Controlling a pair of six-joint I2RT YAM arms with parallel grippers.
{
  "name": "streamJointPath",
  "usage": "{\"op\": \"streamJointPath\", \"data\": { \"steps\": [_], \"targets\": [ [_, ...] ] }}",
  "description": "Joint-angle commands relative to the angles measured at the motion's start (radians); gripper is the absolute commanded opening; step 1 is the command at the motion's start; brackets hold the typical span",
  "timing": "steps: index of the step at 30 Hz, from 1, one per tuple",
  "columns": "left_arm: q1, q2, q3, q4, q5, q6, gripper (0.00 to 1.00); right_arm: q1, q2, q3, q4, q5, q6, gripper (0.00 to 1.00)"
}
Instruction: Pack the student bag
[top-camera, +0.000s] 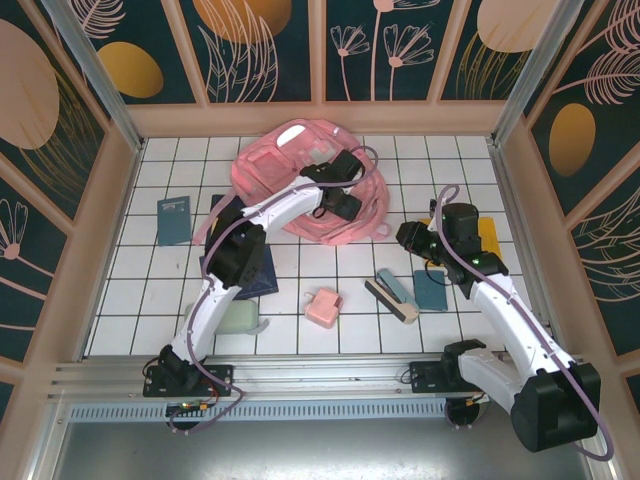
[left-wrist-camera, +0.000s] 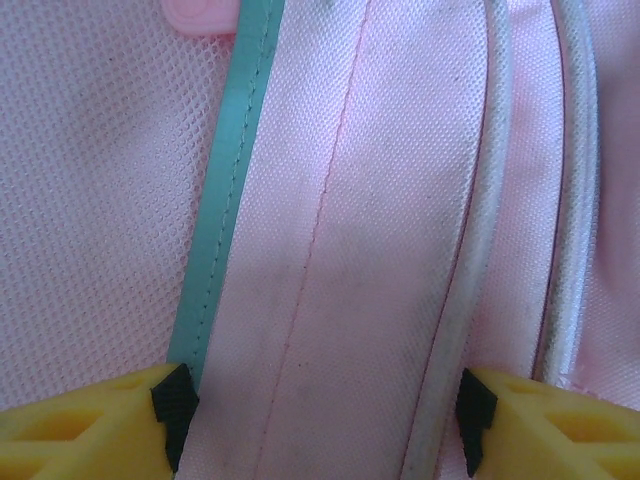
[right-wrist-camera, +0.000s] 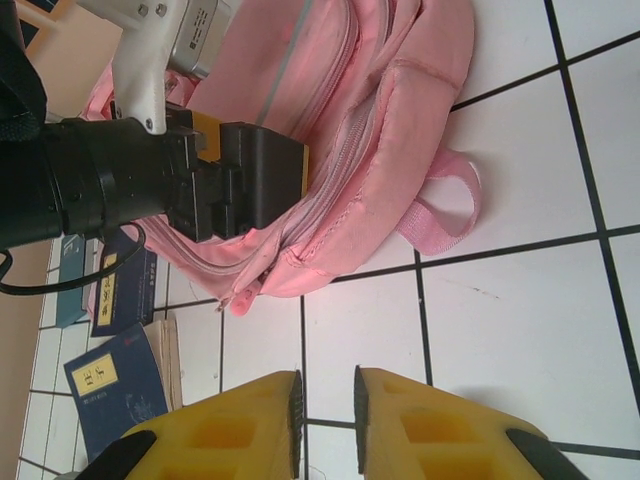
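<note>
The student bag, a large pink backpack, lies at the back middle of the tiled table. My left gripper is down on its right side. In the left wrist view the left gripper is open wide, its fingertips spanning a pink fabric panel edged with white piping and a teal strip. My right gripper hovers over bare tile right of the bag. Its jaws stand a narrow gap apart with nothing between them. The bag lies ahead of them.
A teal book lies at the left and a dark blue book under the left arm. A small pink box, a slim case, a teal notebook and a yellow item sit front and right. Walls enclose the table.
</note>
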Motion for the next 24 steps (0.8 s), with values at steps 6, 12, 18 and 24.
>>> {"op": "streamJointPath", "data": {
  "steps": [6,12,18,24],
  "targets": [
    [0.001,0.078,0.002,-0.073,-0.113,0.035,0.48,-0.005,-0.005,-0.012,0.019,-0.022,0.016,0.24],
    [0.006,0.115,0.013,-0.065,-0.019,0.043,0.29,-0.004,-0.004,-0.008,0.021,-0.028,0.018,0.24],
    [0.037,0.07,0.0,-0.024,0.149,0.012,0.0,-0.002,-0.005,0.002,0.016,-0.05,0.009,0.24],
    [0.097,-0.056,0.038,0.045,0.297,-0.076,0.0,0.103,0.025,0.044,0.014,0.016,-0.042,0.24]
  ]
}}
